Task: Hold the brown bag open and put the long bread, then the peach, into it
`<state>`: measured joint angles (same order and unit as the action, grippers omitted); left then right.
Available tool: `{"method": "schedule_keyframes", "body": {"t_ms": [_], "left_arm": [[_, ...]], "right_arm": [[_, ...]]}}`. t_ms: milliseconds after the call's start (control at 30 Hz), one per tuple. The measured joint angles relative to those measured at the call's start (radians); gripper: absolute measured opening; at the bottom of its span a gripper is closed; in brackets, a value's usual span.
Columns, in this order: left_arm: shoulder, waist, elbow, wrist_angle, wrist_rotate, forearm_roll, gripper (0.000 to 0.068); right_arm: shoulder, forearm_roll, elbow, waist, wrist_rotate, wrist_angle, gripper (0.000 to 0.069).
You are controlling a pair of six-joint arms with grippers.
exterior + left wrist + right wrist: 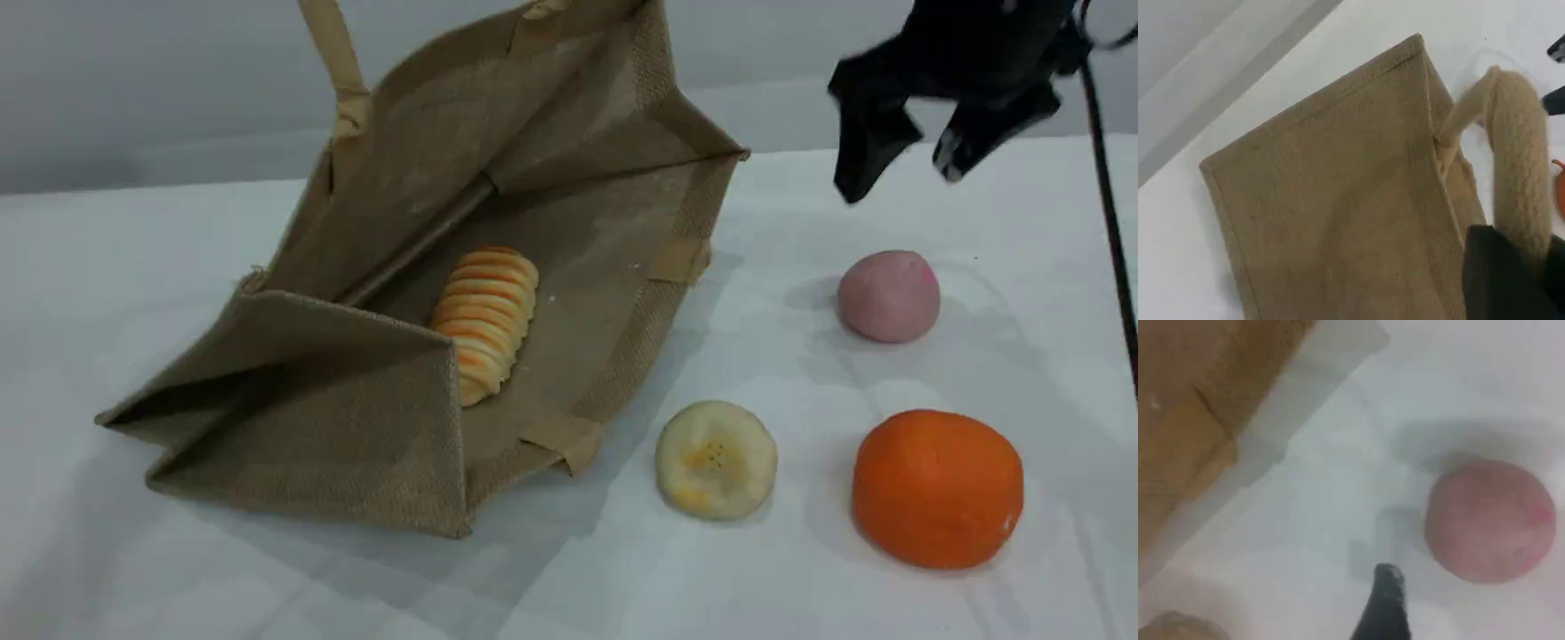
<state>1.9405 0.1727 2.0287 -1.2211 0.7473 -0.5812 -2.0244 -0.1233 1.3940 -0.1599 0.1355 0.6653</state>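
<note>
Peach (pixel 888 296) at table's (pixel 133 551) three o'clock, beneath spread right gripper (pixel 898 164); left gripper (pixel 1501 280) clamped on bag handle (pixel 1518 160).

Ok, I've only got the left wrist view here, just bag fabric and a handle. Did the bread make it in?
Observer: Yes, the long bread lies inside the brown bag, on its lower wall.
Operator: And where's the peach?
Observer: The peach sits on the table, right of the bag's mouth, apart from it.
Operator: Is the right gripper on it?
Observer: No, the right gripper hangs open above the peach, not touching it.
Operator: Anything near it to mix up?
Observer: An orange ball and a banana slice lie nearer the camera.
</note>
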Motion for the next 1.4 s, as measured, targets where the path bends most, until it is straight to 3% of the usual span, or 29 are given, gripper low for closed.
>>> {"method": "schedule_keyframes", "body": {"t_ms": [467,667,833,1133,1400], "left_arm": [[0.000,0.000,0.000,0.000,0.000,-0.001,0.0099],[0.000,0.000,0.000,0.000,0.000,-0.001,0.0099],[0.000,0.000,0.000,0.000,0.000,-0.001,0.0099],[0.000,0.000,0.000,0.000,0.001,-0.001,0.0099],[0.000,0.000,0.000,0.000,0.000,-0.001,0.0099]], "right_arm": [[-0.163,0.045,0.001,0.000,-0.011,-0.125,0.0561],[-0.188,0.053,0.012,0.000,-0.011,-0.154,0.0513],[-0.208,0.102,0.012,0.000,-0.027,-0.151,0.0407],[-0.208,0.191,0.020,0.000,-0.039,-0.094,0.0039],[-0.104,0.312,0.038,0.000,-0.129,0.051,0.0021]]}}
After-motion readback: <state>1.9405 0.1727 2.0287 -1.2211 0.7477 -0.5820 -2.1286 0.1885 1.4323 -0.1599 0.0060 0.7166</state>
